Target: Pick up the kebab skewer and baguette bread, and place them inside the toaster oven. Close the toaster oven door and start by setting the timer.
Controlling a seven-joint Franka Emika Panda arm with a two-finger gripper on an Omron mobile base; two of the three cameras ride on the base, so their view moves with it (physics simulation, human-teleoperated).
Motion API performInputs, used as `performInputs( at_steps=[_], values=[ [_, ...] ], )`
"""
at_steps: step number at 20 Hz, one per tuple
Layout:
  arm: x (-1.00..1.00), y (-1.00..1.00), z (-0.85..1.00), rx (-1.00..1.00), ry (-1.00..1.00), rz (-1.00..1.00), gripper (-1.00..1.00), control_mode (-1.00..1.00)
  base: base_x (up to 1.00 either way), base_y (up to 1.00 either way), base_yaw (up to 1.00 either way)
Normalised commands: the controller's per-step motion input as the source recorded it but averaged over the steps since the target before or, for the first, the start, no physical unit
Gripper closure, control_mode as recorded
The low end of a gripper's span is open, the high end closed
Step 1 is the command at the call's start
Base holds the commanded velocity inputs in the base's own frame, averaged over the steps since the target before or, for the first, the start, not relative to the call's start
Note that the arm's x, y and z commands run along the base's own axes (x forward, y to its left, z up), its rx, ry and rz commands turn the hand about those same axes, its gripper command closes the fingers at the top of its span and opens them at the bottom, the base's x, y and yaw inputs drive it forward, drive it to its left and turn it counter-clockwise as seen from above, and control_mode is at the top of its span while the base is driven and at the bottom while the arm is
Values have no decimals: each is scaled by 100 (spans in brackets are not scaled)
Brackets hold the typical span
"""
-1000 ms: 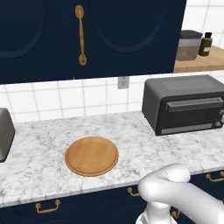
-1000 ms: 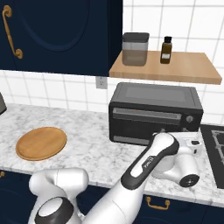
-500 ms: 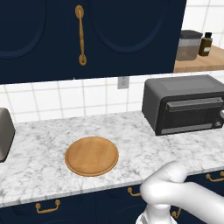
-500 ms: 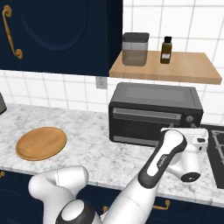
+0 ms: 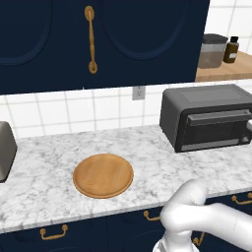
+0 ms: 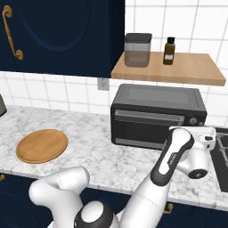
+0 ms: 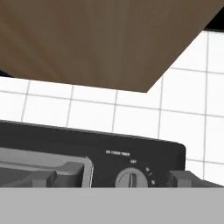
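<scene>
Home kitchen, marble counter (image 5: 44, 182), navy cabinets (image 5: 142, 39), tiled backsplash (image 6: 62, 89), toaster oven (image 6: 156, 116)

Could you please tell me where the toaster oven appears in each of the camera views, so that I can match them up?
Left base view: toaster oven at the right, on the counter.
Right base view: right of centre, under the wooden shelf.
Hand view: along the bottom, its timer dial showing.
Shared landmark: the wooden shelf.
</scene>
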Motion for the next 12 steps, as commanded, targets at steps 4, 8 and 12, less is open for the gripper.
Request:
performInputs(
  at_steps=[4, 8, 12],
  values=[
    [20, -29, 0, 0, 0, 0, -100, -100, 0, 0, 0],
    [26, -25, 0, 0, 0, 0, -100, -100, 0, 0, 0],
    [20, -25, 0, 0, 0, 0, -100, -100, 0, 0, 0]
  ],
)
